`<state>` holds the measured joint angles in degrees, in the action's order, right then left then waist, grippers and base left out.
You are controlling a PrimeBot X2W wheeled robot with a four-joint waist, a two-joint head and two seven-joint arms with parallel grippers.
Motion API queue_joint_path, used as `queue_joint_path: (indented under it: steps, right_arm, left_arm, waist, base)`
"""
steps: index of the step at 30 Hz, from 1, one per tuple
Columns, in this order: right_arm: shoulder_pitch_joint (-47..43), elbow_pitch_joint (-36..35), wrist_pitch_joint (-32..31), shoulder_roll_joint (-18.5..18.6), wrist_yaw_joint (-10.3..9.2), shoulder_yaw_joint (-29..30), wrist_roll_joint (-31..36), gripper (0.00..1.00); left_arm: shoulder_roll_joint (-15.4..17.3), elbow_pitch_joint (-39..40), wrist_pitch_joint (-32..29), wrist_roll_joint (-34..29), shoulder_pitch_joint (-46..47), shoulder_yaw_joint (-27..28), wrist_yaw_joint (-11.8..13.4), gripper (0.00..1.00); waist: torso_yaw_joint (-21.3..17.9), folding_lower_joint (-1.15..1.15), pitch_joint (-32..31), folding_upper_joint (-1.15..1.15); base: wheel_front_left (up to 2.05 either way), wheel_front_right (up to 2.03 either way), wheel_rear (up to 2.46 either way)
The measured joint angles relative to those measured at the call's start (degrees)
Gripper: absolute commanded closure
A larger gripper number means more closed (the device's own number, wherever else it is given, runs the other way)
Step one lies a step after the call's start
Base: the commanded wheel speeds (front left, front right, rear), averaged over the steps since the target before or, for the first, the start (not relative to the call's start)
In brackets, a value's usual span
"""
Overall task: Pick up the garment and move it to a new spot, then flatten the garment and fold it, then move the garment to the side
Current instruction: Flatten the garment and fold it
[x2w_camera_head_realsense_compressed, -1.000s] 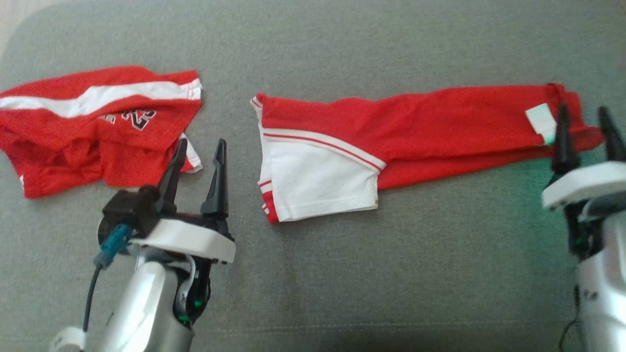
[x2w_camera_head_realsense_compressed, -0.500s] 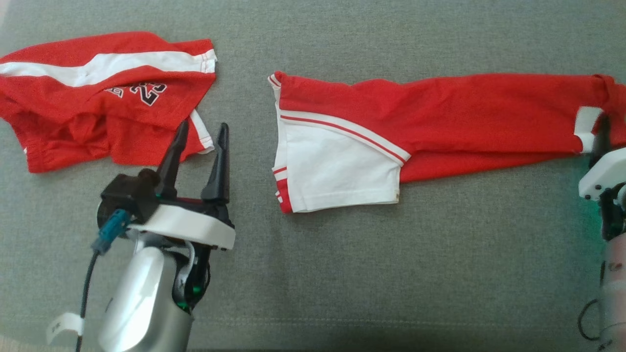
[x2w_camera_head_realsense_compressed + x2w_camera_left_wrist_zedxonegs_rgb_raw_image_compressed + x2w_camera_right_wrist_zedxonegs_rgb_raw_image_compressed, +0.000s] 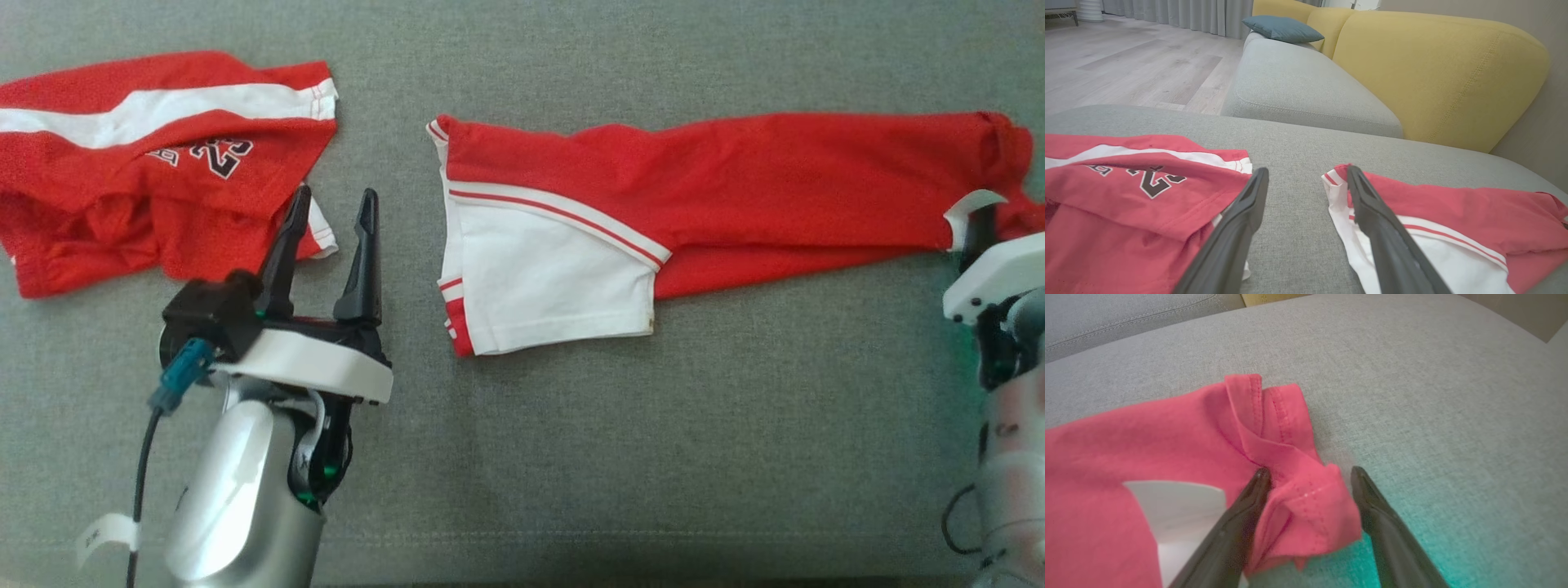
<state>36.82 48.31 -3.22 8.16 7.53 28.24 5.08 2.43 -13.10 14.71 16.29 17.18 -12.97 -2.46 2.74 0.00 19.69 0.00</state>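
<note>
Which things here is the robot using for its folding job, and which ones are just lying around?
For the job: long red-and-white garment, with the open right gripper straddling its corner; open left gripper near its other end; grey seat it lies on.

Just lying about, probably: red garment with numbers; blue cushion; yellow backrest.
</note>
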Motion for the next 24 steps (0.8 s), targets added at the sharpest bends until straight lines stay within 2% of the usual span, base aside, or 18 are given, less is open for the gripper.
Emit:
queue_joint_path:
  steps: [2,3,4,8,14,19,24]
  right_arm:
    - [0.4,0.1,0.3,0.0,0.00,-0.3,-0.6,0.00]
    - [0.4,0.1,0.3,0.0,0.00,-0.4,-1.2,0.55]
    - [0.5,0.1,0.5,0.0,0.00,-0.6,-1.6,0.99]
    - [1.4,0.2,0.5,-0.1,0.00,-2.0,-4.1,1.00]
    - [1.5,0.6,0.6,0.8,0.01,-0.8,-5.4,1.00]
    - [1.3,0.9,3.1,3.7,0.01,8.9,0.6,1.00]
    - [1.6,-2.4,5.8,2.5,0.01,16.9,9.4,1.00]
  left_arm:
    - [0.0,0.1,0.0,0.2,0.2,0.1,0.0,0.00]
    - [0.0,0.1,0.0,0.2,0.5,0.1,0.0,0.00]
    - [0.0,0.1,0.0,0.2,0.8,0.3,0.0,0.00]
    - [0.0,0.2,0.0,0.2,1.5,0.7,0.3,0.00]
    - [0.0,0.1,0.0,0.2,2.1,1.2,0.3,0.00]
    - [-0.1,0.1,0.0,0.2,2.0,1.5,0.2,0.00]
    - [-0.1,0.0,0.0,0.7,1.9,1.8,0.2,0.00]
  waist:
    - [0.0,0.00,0.5,0.00]
    - [-0.1,0.00,0.7,0.00]
    - [-0.1,0.00,0.9,0.00]
    - [-0.2,0.00,1.6,0.00]
    - [-0.3,0.00,1.6,0.00]
    - [-0.5,0.00,0.5,0.00]
    - [-0.6,0.00,-0.7,0.00]
  base:
    - [0.00,0.00,0.00]
    - [0.00,0.00,0.00]
    - [0.00,0.00,0.00]
    - [0.00,0.00,0.00]
    - [0.00,0.00,0.00]
    - [0.00,0.00,0.00]
    - [0.00,0.00,0.00]
